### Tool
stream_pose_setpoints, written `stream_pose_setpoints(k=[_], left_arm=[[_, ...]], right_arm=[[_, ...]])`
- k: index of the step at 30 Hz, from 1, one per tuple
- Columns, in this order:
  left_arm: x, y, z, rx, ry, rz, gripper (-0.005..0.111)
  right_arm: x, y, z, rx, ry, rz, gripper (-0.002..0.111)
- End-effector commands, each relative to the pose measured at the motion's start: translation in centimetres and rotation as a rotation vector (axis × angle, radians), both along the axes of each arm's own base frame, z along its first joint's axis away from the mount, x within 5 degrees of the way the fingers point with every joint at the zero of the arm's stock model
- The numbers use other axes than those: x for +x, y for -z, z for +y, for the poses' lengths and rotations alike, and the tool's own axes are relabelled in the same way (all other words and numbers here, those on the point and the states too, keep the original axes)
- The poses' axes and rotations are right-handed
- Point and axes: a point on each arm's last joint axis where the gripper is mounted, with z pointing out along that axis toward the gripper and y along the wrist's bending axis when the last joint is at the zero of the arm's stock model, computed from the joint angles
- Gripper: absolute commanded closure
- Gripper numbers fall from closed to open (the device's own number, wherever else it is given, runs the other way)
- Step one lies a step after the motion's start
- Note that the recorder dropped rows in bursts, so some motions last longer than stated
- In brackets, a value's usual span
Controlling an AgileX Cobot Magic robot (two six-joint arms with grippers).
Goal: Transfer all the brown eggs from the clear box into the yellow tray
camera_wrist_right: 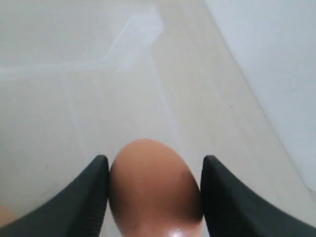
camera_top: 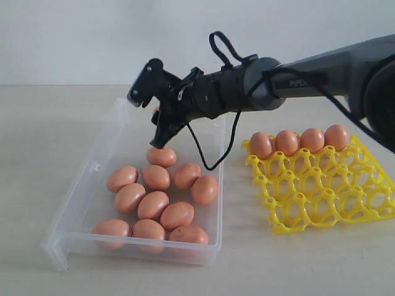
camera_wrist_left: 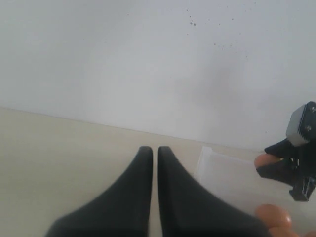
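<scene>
The right tool is clamped on one brown egg, a finger on each flank. The grip is across the egg's narrow waist, so its long axis runs out along the fingers, not across them. The egg hangs over the far end of the clear box, above the rearmost egg of the eleven loose eggs on the box floor. (In the exterior view the tool hides nearly all of the held egg; the left wrist view shows it apart from the egg below.)

The yellow tray sits on the surface to the right of the box in the exterior view. That is the right arm's own side, well apart from the tool. Its far row carries four eggs standing on end, and the empty cups fill the three nearer rows.

The coming move looks like a sideways carry back toward the arm's own side. The egg would likely need tipping along the way, so its long axis comes upright over a free cup. The cups just in front of the filled row seem the natural target.

The left tool has its fingers pressed together on nothing, beyond the box's other side. It is farther from the tray, so the right arm is the better placed of the two.
</scene>
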Motion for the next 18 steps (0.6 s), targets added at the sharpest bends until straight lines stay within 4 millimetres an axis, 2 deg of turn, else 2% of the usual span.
stream_pose_setpoints(k=[1,5,8,13,18], left_arm=[[0.0,-0.1,0.0,-0.002,0.004,-0.002,0.103],[0.0,-0.1,0.0,-0.002,0.004,-0.002,0.103],[0.0,-0.1,0.0,-0.002,0.004,-0.002,0.103],[0.0,-0.1,0.0,-0.002,0.004,-0.002,0.103],[0.0,-0.1,0.0,-0.002,0.004,-0.002,0.103]], right_arm=[[-0.1,-3.2,-0.1,0.162,0.094,0.019,0.109],[-0.3,-3.5,-0.2,0.257,0.182,0.114,0.109],[-0.5,-2.8,-0.6,0.237,0.224,0.206,0.109],[-0.5,-1.7,-2.6,0.172,0.334,0.39,0.109],[-0.3,-2.2,-4.6,0.193,0.379,0.517,0.109]])
